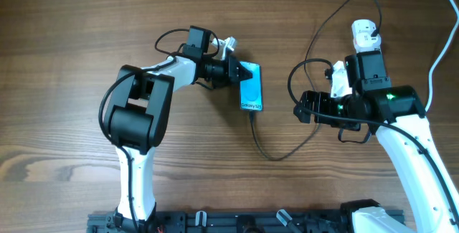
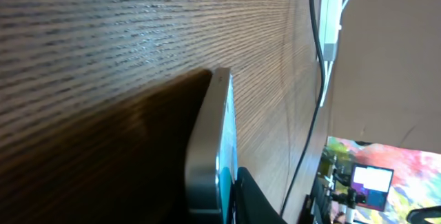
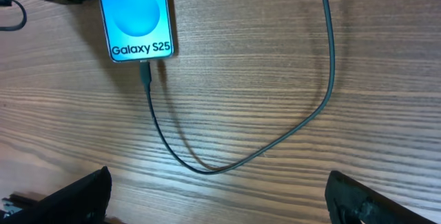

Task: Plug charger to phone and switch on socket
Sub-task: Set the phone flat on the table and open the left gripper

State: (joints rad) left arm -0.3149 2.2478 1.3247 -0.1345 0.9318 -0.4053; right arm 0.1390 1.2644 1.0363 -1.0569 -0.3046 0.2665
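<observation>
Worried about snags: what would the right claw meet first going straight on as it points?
Probably the slack loop of the charger, lying on the table between the right claw and the phone; whether the claw rides above it is unclear.

The left arm (image 1: pixel 136 118) and right arm (image 1: pixel 401 140) have white links and bulky black joint housings. A black cable (image 1: pixel 166 39) loops behind the left gripper (image 1: pixel 242 72). Behind the right gripper (image 1: pixel 300 108), a green light (image 1: pixel 391 95) glows.
</observation>
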